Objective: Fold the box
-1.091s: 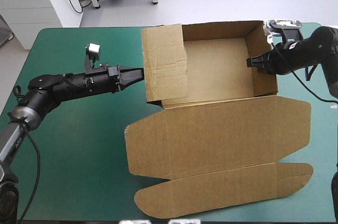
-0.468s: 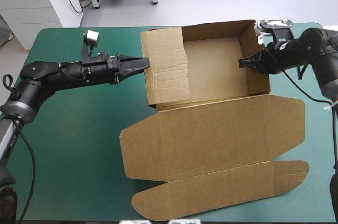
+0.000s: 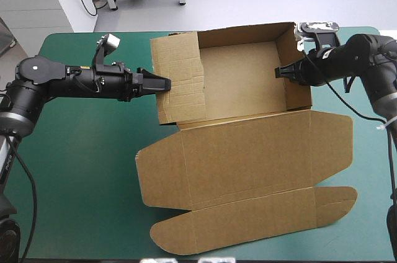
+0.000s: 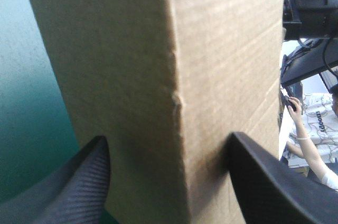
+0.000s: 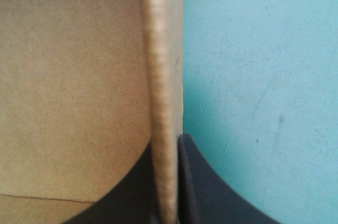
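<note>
one box [image 3: 248, 151], two pincers [image 3: 166, 82] [image 3: 277, 71]

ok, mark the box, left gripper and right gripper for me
box [image 3: 248, 157]: high view, on the flat lid panel.
left gripper [image 3: 166, 83]: high view, fingertips at the box's left flap.
right gripper [image 5: 168, 147]: right wrist view, between the fingertips pinching the box wall.

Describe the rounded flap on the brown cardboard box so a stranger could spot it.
On the teal-green table cover lies the brown cardboard box, its lid spread flat toward the near edge. The flap is the lid's nearest strip: long, narrow, round-ended, unlike the straight-cut panels.
</note>
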You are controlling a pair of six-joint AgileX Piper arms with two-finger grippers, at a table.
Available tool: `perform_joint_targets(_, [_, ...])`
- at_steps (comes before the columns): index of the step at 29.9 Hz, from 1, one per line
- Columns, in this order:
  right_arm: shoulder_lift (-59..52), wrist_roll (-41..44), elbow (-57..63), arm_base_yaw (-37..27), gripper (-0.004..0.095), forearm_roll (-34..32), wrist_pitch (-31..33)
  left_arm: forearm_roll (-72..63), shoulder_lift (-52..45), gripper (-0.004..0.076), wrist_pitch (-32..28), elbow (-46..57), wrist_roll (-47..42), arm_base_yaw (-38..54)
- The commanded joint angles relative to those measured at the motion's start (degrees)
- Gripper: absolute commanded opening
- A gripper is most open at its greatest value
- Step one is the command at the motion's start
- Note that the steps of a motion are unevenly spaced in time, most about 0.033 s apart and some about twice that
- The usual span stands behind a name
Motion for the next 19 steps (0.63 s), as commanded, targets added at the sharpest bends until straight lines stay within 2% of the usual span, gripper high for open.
perform_joint_targets(1, [-2.23, 1.47, -1.53, 0.95, -0.0011, 0.73, -3.01, -2.83, -2.10, 0.0465, 1.17, -2.36, -1.91, -0.43])
perform_joint_targets(7, [-2.23, 3.50, -1.63, 4.08, -0.0010, -3.02, -3.56, -0.14, -2.10, 0.0465, -0.56, -2.36, -3.51, -3.75])
perform_joint_targets(12, [-2.23, 4.83, -1.63, 5.36, -0.0009, -5.82, -3.56, 0.79, -2.10, 0.0465, -4.59, -2.83, -6.25, -7.10])
perform_joint_targets(19, [-2.23, 5.40, -1.63, 5.36, -0.0009, -7.63, -3.43, 13.10, -2.10, 0.0465, -7.48, -2.98, -13.57, -10.72])
